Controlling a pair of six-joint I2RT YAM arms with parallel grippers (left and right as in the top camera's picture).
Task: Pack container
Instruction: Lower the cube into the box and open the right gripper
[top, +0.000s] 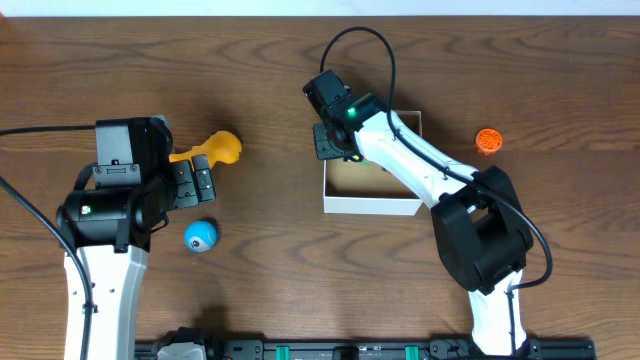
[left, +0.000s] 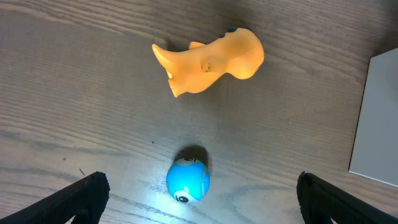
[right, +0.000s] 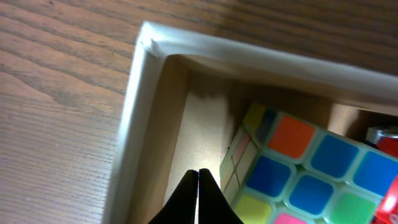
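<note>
The container (top: 372, 206) is a shallow white box with a brown inside, standing right of the table's middle. My right gripper (top: 332, 140) hangs over its far left corner. In the right wrist view the right gripper (right: 198, 172) is shut with nothing between its tips, just inside the container's wall (right: 186, 51). A colourful puzzle cube (right: 311, 177) lies in the box beside it. My left gripper (left: 198, 213) is wide open above the table, over a blue ball (left: 188, 182), and holds nothing. A yellow toy (left: 211, 62) lies beyond the ball.
An orange ball (top: 488, 141) rests on the wood right of the container. The blue ball (top: 200, 236) and yellow toy (top: 215, 148) lie left of it, near my left arm. Something red (right: 387, 140) shows in the box past the cube.
</note>
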